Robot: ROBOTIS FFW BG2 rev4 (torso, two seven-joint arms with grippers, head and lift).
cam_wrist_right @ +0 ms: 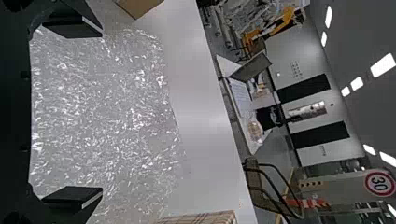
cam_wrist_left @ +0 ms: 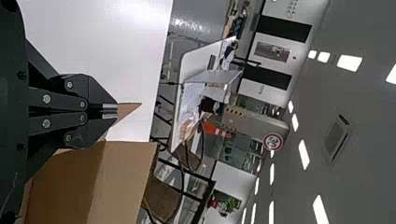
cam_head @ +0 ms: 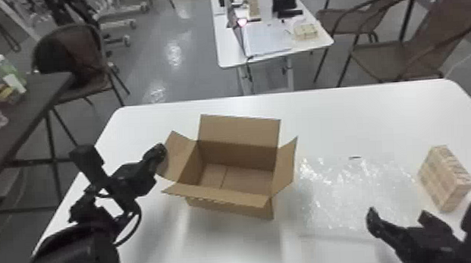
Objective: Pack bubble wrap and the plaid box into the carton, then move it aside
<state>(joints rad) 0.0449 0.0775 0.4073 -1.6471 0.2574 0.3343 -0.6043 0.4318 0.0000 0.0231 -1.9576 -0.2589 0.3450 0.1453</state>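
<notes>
Left gripper [cam_head: 159,150]: narrow fingers at carton flap [cam_head: 180,152], cannot tell if pinching. Right gripper [cam_head: 398,217]: wide fingers over bubble wrap [cam_head: 336,191], near plaid box [cam_head: 436,179].

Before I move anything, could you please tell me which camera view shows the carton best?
The head view: it shows the carton nearly whole, with its open flaps and bare inside bottom. The left wrist view shows part of it close up, beside that arm's end effector; the right wrist view shows one cardboard corner.

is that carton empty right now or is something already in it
Empty: the carton stands open, with its bare bottom and inner walls in sight.
</notes>
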